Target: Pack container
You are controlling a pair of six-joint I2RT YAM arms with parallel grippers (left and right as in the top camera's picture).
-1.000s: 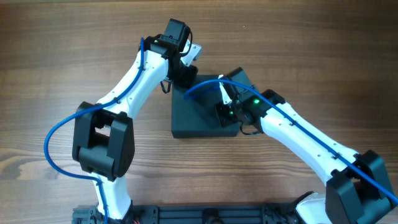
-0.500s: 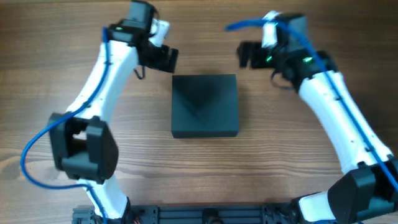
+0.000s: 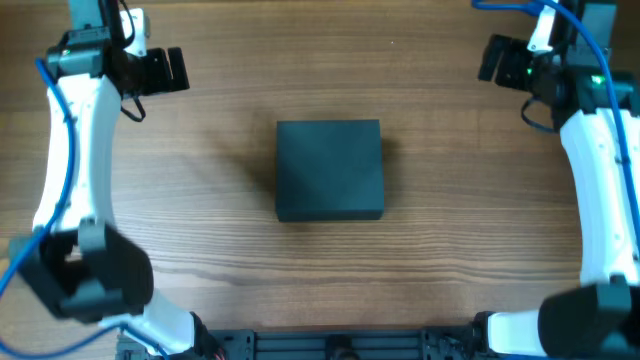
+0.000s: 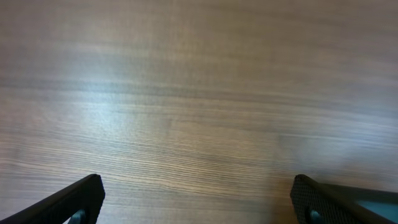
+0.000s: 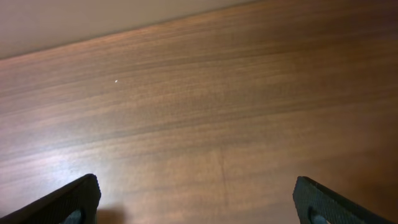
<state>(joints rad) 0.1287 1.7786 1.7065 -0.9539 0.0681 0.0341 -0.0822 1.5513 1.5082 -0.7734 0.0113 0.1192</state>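
Note:
The container (image 3: 330, 170), a dark teal-grey square box with its lid down flat, lies in the middle of the wooden table. My left gripper (image 3: 172, 70) is far off at the back left, open, with only bare wood between its fingertips (image 4: 81, 196). At the back right my right gripper (image 3: 490, 58) is open too, well away from the box. In the right wrist view the right gripper (image 5: 198, 199) has its fingers spread wide over bare wood. In the left wrist view the left gripper (image 4: 198, 198) holds nothing. The left wrist view shows a corner of the container.
The table's far edge (image 5: 124, 28) runs across the top of the right wrist view, with a pale surface beyond it. A dark rail (image 3: 330, 345) with the arm bases lines the near edge. Wood surrounds the box on all sides.
Both grippers let go at the container's top and opened. Both arms then swung outward and back, the left to the far left corner, the right to the far right. The box stays shut in place.

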